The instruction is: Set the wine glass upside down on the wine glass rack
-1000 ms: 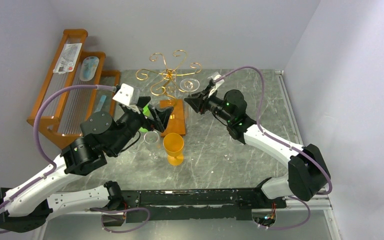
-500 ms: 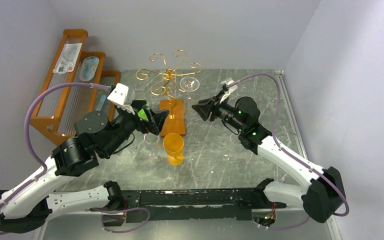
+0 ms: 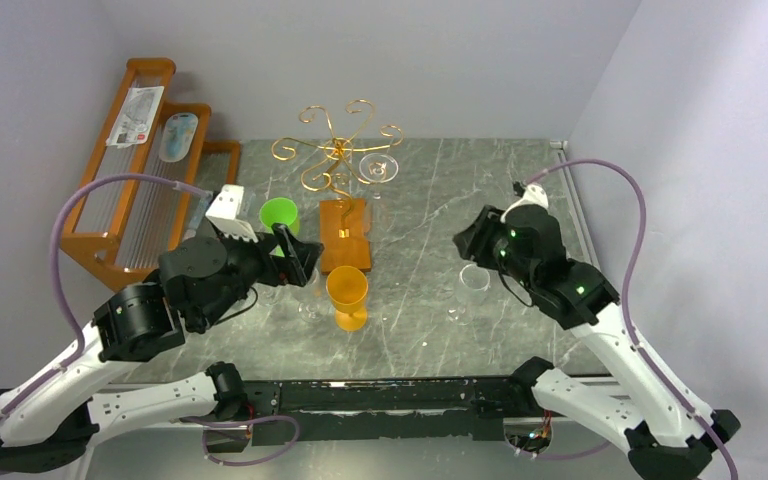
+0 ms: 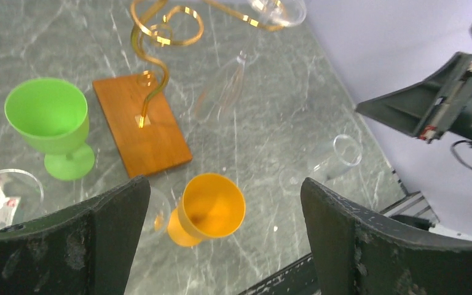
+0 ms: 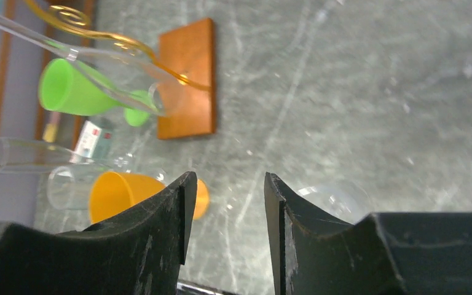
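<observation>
Above table (image 3: 430, 200), wine glass (image 3: 380, 166) hangs beyond right gripper (image 5: 225, 190).

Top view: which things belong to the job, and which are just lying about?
Job: thin gold wire rack on orange-brown base; clear wine glass hanging upside down from it.
Lying about: orange goblet; green goblet; loose clear wine glass; stepped brown wooden shelf.
</observation>
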